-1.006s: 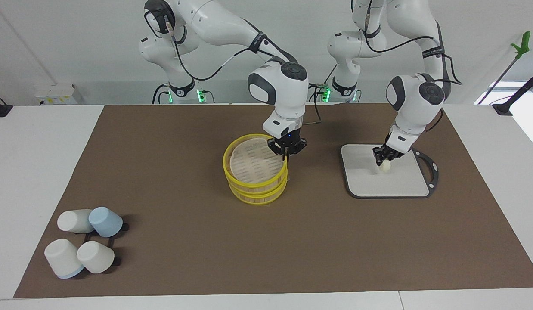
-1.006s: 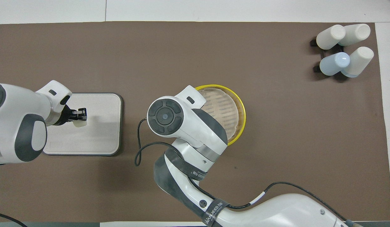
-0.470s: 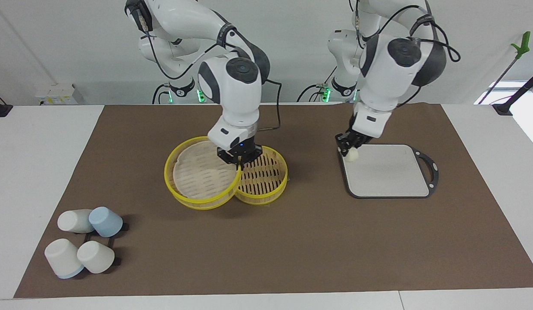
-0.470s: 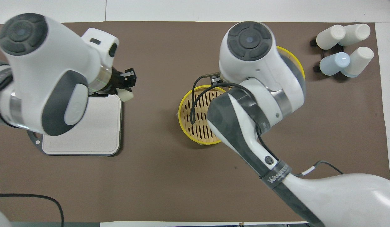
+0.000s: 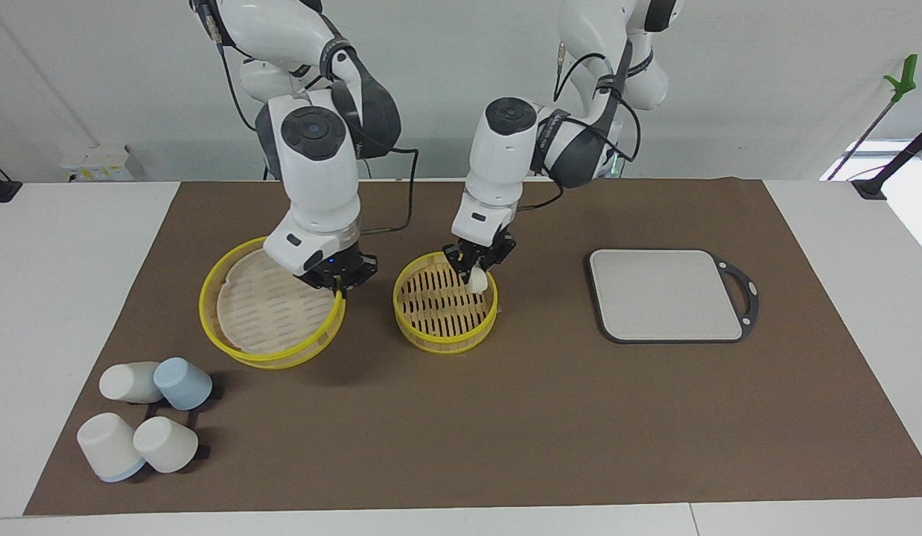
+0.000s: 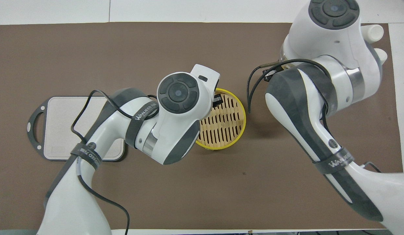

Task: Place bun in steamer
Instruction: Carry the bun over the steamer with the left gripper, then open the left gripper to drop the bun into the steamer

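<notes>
The steamer [image 5: 444,304] is an open yellow-rimmed basket with a slatted bottom, standing mid-mat; it also shows in the overhead view [image 6: 226,122]. My left gripper [image 5: 476,269] is shut on the bun [image 5: 478,281], a small cream lump, and holds it just over the basket's inside, by the rim at the left arm's end. In the overhead view the left wrist hides the bun. My right gripper [image 5: 339,281] is shut on the rim of the steamer lid [image 5: 267,313] and holds it beside the basket, toward the right arm's end, high over the mat.
A grey square board with a handle [image 5: 666,294] lies bare toward the left arm's end; it also shows in the overhead view [image 6: 61,114]. Several white and pale blue cups [image 5: 144,417] lie on a black rack at the right arm's end, farther from the robots.
My left gripper carried the bun from the board to over the steamer basket. My right gripper moved the lid farther away from the basket, toward the right arm's end.
</notes>
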Robot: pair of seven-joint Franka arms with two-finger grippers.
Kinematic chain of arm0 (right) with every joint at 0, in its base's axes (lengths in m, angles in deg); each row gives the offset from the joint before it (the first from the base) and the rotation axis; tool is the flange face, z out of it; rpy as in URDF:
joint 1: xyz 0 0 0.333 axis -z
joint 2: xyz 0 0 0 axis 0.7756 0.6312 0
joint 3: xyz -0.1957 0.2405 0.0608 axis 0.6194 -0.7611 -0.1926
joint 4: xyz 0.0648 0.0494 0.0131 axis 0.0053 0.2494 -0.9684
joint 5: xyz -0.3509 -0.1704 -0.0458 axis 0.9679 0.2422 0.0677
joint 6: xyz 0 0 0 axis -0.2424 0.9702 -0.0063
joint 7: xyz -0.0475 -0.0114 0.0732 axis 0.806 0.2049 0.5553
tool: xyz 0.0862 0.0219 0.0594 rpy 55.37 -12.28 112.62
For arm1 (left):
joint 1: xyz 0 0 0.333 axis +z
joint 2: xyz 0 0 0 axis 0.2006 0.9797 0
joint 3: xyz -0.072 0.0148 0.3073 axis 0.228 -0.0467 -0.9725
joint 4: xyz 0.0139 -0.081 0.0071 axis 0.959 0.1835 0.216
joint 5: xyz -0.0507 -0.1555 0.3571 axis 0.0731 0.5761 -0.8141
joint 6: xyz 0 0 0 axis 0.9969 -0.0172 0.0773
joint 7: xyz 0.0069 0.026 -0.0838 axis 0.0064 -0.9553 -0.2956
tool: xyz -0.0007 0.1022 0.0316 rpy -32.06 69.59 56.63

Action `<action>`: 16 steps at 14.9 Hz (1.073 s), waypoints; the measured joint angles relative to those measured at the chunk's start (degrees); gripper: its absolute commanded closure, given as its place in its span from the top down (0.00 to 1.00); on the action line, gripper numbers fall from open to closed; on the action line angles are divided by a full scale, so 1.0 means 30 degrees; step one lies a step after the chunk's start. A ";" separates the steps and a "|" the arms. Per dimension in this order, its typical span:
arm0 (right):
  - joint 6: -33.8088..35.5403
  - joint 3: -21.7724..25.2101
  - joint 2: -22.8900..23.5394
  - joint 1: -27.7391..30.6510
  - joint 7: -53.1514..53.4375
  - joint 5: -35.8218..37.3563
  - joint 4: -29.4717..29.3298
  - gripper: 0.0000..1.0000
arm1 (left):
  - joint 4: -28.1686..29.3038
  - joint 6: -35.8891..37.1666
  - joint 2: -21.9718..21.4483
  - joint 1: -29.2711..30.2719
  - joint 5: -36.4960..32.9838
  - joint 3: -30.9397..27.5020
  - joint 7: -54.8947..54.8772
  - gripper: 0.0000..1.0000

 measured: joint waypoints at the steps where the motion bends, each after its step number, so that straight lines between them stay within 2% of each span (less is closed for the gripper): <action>1: -0.0016 -0.0001 0.0000 0.0333 -0.0406 -0.0074 0.0049 0.00 | 0.0242 -0.0353 0.0347 -0.0458 -0.0436 -0.0011 0.0000 0.32; 6: -0.0042 -0.0013 0.0000 0.0879 -0.1121 -0.0267 0.0214 0.00 | 0.1065 -0.2186 0.1770 -0.1426 -0.1178 -0.0062 0.0001 0.35; 7: -0.0042 -0.0023 -0.0001 0.0878 -0.1121 -0.0268 0.0223 0.00 | 0.1091 -0.2229 0.1823 -0.1425 -0.1186 -0.0095 -0.0005 0.44; 10: -0.0059 -0.0013 -0.0002 0.0949 -0.1121 -0.0269 0.0223 0.00 | 0.1098 -0.2260 0.1826 -0.1424 -0.1198 -0.0121 -0.0020 0.90; 11: -0.0060 -0.0012 -0.0002 0.0951 -0.1121 -0.0270 0.0223 0.00 | 0.1101 -0.2297 0.1826 -0.1424 -0.1198 -0.0121 -0.0019 1.00; 16: -0.0563 -0.0117 -0.0008 0.0895 -0.1121 -0.0307 0.0224 0.00 | 0.1129 -0.2138 0.1738 -0.1398 -0.1198 -0.0266 0.0110 1.00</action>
